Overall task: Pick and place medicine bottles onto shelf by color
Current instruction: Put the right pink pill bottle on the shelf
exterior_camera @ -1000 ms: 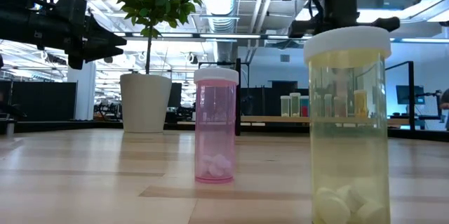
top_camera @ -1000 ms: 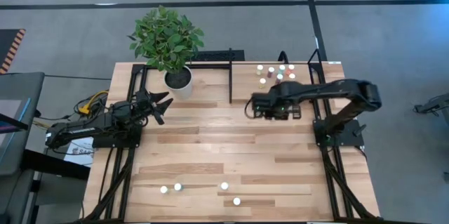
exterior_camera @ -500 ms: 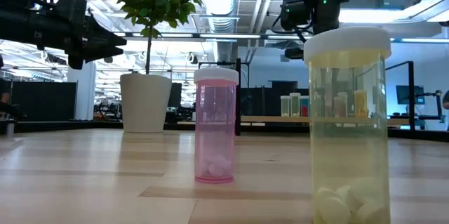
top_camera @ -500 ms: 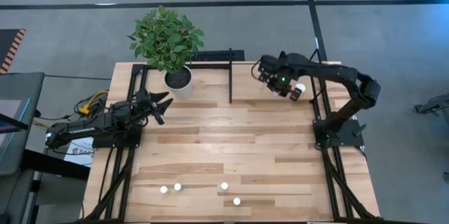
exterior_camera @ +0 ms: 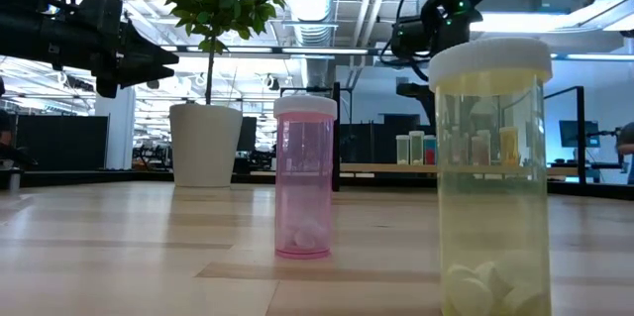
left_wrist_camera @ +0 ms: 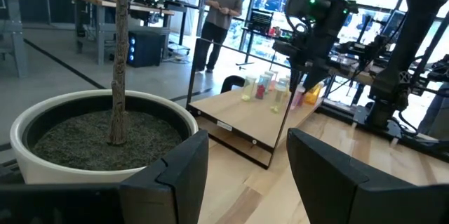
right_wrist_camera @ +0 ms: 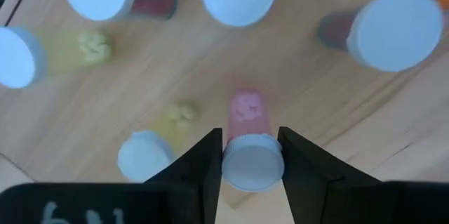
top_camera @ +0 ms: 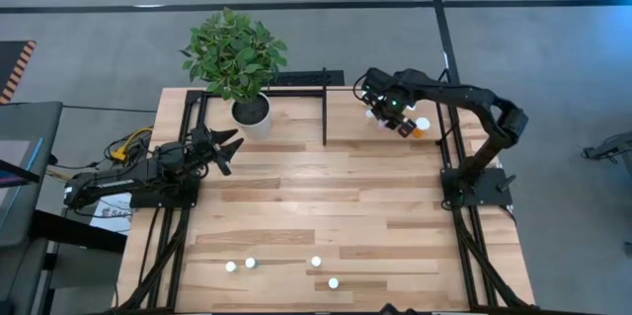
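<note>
My right gripper (right_wrist_camera: 249,136) hangs over the shelf (top_camera: 346,108) at the table's far right, shut on a pink bottle (right_wrist_camera: 247,108). Other white-capped bottles stand around it on the shelf board (right_wrist_camera: 316,97), among them yellowish ones (right_wrist_camera: 144,155) and dark red ones (right_wrist_camera: 386,31). A larger orange bottle (top_camera: 422,128) stands beside the hand. Several more bottles stand near the table's front edge, among them a pink one (exterior_camera: 304,187) and a yellowish one (exterior_camera: 492,177). My left gripper (left_wrist_camera: 245,175) waits open at the table's left, near the plant pot. My right gripper pinches the pink bottle's round white cap (right_wrist_camera: 252,168) between its two fingers, one on each side. The fingers come from above, pointing down. The bottle stands upright below them, but I cannot tell if its base rests on the shelf board.
A white plant pot (top_camera: 251,113) with a leafy plant stands at the far left, next to the shelf's black bars (top_camera: 325,113). A person (left_wrist_camera: 221,13) stands in the room beyond the table. Bare planks (top_camera: 326,196) lie between the shelf and the front bottles.
My right gripper has carried the pink bottle from the middle of the table toward the far right, over the shelf. It has sunk a little and its wrist has rolled. The left arm has kept still.
</note>
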`<state>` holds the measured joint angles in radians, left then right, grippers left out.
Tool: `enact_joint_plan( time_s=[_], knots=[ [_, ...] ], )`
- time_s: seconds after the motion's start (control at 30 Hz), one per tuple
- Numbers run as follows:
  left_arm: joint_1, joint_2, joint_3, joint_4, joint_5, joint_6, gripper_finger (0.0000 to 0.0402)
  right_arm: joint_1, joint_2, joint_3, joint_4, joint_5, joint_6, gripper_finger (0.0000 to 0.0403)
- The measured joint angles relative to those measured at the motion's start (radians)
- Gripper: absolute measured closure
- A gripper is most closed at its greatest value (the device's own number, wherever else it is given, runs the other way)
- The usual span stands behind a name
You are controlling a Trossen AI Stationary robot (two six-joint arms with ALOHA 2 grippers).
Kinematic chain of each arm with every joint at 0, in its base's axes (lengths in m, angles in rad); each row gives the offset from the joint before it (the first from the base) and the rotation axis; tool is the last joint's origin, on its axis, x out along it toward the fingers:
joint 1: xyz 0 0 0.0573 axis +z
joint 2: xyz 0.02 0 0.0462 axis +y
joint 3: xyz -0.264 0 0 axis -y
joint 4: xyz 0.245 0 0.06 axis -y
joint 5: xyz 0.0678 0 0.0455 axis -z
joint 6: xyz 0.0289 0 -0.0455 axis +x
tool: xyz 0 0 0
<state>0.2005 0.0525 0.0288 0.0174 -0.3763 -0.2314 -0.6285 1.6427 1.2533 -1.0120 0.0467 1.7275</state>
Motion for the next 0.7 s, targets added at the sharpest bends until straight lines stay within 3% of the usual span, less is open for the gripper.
enact_joint_plan(
  time_s=[0.57, 0.7],
  knots=[
    [0.0, 0.0, 0.0, 0.0, 0.0, 0.0, 0.022, -0.074, -0.001, 0.0, 0.0, 0.001, -0.079, 0.0254],
    [0.0, 0.0, 0.0, 0.0, 0.0, 0.0, 0.022, -0.075, -0.001, 0.0, -0.002, -0.038, -0.076, 0.0252]
  ],
)
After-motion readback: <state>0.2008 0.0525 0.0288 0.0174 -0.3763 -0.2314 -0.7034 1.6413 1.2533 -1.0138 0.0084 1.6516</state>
